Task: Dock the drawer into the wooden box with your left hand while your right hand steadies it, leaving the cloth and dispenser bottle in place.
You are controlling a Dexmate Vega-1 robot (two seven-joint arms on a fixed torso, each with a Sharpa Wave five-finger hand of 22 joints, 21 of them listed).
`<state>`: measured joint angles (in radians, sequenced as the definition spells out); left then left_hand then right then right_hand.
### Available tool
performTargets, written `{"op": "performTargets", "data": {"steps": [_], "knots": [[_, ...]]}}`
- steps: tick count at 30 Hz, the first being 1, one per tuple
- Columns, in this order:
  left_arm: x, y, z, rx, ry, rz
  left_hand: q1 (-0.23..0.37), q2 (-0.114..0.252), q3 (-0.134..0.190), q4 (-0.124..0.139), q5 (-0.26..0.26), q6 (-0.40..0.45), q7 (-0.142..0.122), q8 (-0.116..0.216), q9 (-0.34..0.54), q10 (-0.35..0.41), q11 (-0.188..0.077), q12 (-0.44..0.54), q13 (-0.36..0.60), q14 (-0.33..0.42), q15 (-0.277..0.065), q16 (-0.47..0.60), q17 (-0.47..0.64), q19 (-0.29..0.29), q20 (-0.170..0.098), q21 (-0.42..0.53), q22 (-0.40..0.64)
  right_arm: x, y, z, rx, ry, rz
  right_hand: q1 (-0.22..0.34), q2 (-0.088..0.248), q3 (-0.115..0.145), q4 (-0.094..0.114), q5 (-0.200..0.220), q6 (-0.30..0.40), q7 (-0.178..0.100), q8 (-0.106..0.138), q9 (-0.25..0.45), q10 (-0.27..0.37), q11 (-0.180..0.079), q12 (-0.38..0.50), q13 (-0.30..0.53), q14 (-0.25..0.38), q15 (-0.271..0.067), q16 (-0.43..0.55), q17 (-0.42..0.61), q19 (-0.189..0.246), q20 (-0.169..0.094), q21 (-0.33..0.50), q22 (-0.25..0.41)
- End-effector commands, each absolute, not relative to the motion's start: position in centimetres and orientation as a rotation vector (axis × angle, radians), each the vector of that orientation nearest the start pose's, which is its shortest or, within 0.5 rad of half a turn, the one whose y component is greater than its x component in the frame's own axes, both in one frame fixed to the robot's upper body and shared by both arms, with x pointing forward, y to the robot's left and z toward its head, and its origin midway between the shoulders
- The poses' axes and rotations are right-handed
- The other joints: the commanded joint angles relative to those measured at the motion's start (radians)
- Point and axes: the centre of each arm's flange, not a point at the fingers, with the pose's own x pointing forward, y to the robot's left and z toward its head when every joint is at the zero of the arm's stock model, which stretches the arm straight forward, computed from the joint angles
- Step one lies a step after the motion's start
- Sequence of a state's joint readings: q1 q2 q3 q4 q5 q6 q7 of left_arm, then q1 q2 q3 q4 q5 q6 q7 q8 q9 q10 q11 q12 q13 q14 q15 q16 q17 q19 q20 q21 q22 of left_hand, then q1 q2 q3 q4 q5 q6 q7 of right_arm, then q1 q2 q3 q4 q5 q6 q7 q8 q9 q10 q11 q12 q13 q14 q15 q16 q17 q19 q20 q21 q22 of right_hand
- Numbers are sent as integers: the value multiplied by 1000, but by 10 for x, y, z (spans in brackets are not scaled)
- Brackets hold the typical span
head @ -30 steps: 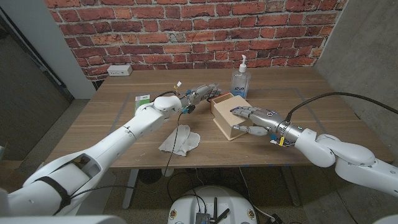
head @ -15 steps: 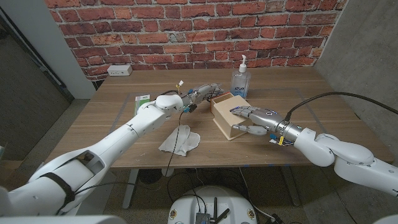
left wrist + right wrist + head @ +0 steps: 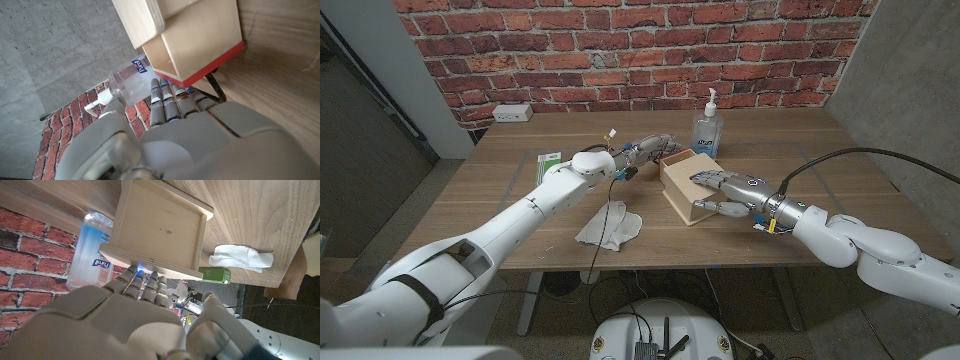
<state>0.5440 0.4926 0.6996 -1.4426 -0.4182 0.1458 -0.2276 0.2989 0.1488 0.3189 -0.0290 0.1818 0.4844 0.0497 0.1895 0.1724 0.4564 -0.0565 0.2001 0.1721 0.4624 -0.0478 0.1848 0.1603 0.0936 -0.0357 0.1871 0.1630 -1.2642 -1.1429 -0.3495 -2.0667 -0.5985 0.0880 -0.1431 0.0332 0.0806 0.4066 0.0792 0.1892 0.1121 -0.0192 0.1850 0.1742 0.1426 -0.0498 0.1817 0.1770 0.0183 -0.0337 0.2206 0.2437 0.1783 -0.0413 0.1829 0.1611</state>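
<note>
— One label reads plainly: "Purell", on the clear dispenser bottle [image 3: 91, 255], which stands toward the table's [image 3: 500, 200] far edge, just behind the wooden box [image 3: 689, 185]. No other writing can be made out; the small green packet [image 3: 551, 160] on the left half of the table is too small to read.

— And the box itself?

— It sits near the middle of the table, a little toward the right. In the left wrist view the drawer [image 3: 200, 45], pale wood with a red edge underneath, sticks out of the box's side toward the fingers.

— How is the left hand [image 3: 645, 152] placed?

— Its arm reaches long across the table from the near left corner. The hand is at the box's far left side, fingers [image 3: 170, 97] straight and close together, tips at the drawer's end. Whether they actually press on it, I cannot tell; it grips nothing.

— The right hand [image 3: 728, 191]?

— It comes in from the right edge, fingers extended over the top of the box and the thumb down against its near right side, bracing the box between them.

— The cloth [image 3: 610, 226]?

— Crumpled white, lying near the front edge, left of the box and apart from it.
</note>
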Motion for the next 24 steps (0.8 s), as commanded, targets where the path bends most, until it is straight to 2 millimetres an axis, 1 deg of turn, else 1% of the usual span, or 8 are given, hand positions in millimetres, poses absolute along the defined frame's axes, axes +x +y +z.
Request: {"op": "performTargets", "data": {"steps": [1, 3, 6, 10, 13, 24], "knots": [[653, 98, 22, 442, -400, -660, -8, 7, 18, -4, 9, 4, 8, 1, 1, 4, 7, -2, 3, 34, -33, 8, 3, 34, -52, 10, 1, 482, -237, -72, -1608, -849, 248, 3, 49, 8, -4, -3, 2, 1, 2, 2, 4, 4, 5, 3, 2, -24, 3, 2, 2, -64, 3, 4], [653, 97, 22, 437, -405, -663, -9, 8, 23, -6, 9, 1, 12, -1, 1, -1, 14, -5, 3, 44, -32, 9, 3, 41, -53, 11, 1, 482, -236, -72, -1608, -850, 247, 3, 48, 8, -4, -3, 3, 1, 2, 2, 4, 2, 5, 3, 1, -25, 2, 2, 2, -64, 3, 4], [653, 95, 21, 437, -408, -670, -9, 9, 27, -8, 9, -3, 17, -4, 1, -4, 18, -8, 3, 55, -32, 9, 4, 50, -54, 11, 0, 482, -236, -72, -1610, -852, 250, 3, 49, 8, -3, -3, 2, 2, 2, 2, 4, 2, 5, 3, 1, -25, 2, 2, 3, -63, 3, 4], [652, 95, 20, 431, -407, -668, -8, 11, 34, -11, 9, -7, 17, -6, 1, -11, 18, -11, 3, 68, -35, 10, 4, 57, -55, 11, 0, 481, -236, -73, -1609, -852, 250, 3, 48, 9, -4, -3, 2, 2, 2, 2, 4, 4, 5, 3, 2, -24, 2, 1, 2, -63, 3, 4], [652, 94, 20, 425, -410, -668, -7, 12, 44, -16, 9, -13, 19, -8, 1, -27, 21, -16, 3, 93, -42, 12, 4, 68, -55, 10, 0, 480, -236, -74, -1609, -853, 250, 3, 48, 9, -3, -3, 2, 3, 2, 2, 4, 3, 5, 3, 1, -24, 2, 1, 3, -63, 3, 4], [653, 92, 19, 418, -409, -675, -7, 14, 62, -24, 8, -20, 19, -9, 2, -32, 26, -15, 3, 134, -55, 13, 4, 86, -57, 9, 0, 480, -234, -75, -1606, -851, 252, 4, 49, 9, -4, -3, 4, 4, 2, 2, 5, 6, 6, 3, 3, -22, 3, 1, 3, -62, 3, 4]]}}
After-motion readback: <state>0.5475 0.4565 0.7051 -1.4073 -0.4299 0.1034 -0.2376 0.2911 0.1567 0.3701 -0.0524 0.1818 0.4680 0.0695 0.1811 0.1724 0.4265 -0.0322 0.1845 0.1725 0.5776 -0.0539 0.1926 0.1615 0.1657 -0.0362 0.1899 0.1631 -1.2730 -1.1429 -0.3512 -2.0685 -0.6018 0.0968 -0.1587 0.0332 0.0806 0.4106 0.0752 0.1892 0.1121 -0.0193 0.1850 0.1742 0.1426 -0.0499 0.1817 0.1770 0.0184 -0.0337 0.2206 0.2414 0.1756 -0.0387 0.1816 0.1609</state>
